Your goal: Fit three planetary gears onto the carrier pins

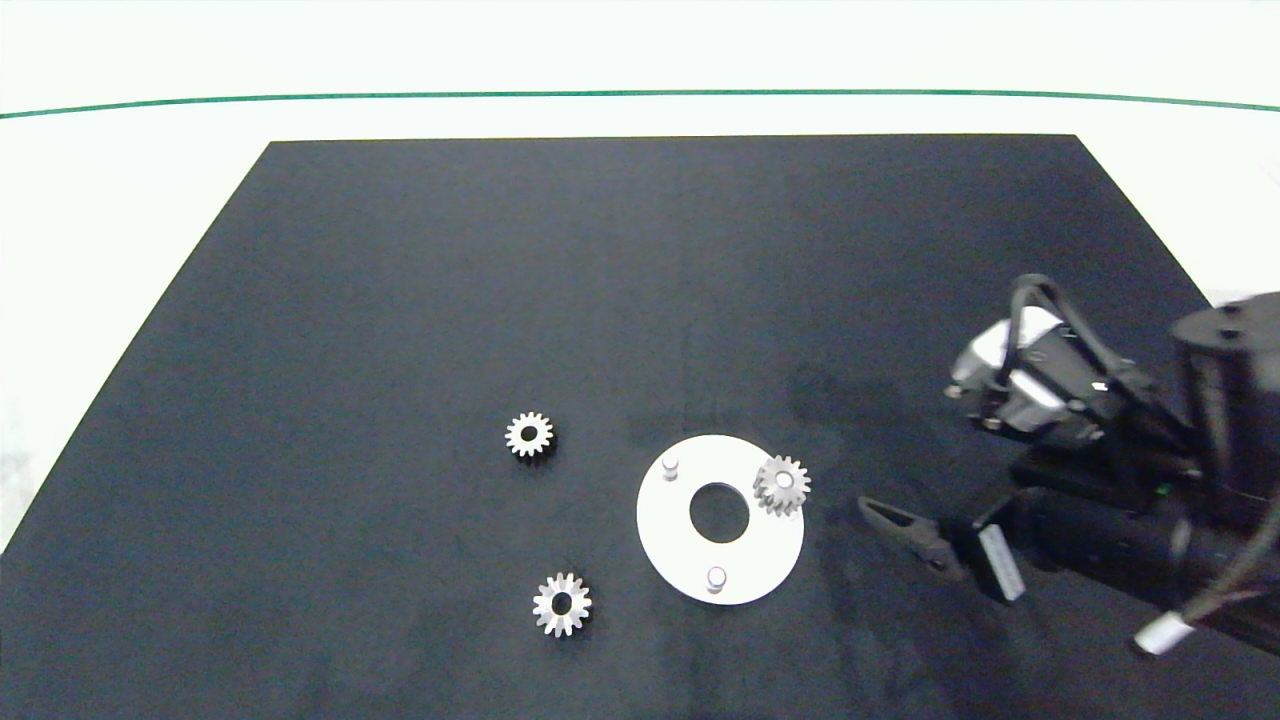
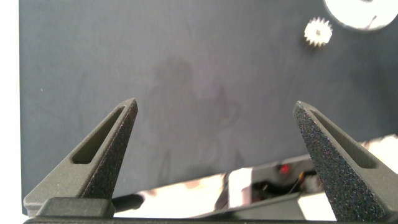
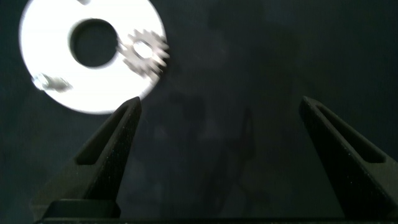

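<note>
The white carrier disc (image 1: 665, 520) lies on the black mat, right of centre and near the front. Two bare carrier pins (image 1: 670, 466) (image 1: 716, 578) stand on it. One planetary gear (image 1: 782, 484) sits at the disc's right rim where the third pin stands; I cannot tell if it is fully seated. Two more gears (image 1: 529, 435) (image 1: 561, 604) lie loose on the mat to the disc's left. My right gripper (image 3: 221, 102) is open and empty, just right of the disc (image 3: 43, 50) and gear (image 3: 144, 53). My left gripper (image 2: 216, 104) is open and empty over bare mat.
The right arm (image 1: 1100, 520) enters from the right edge, well above the mat. The left wrist view shows a loose gear (image 2: 318, 31) and part of the disc (image 2: 348, 15) far off. The black mat (image 1: 400, 300) ends at a white surface on all sides.
</note>
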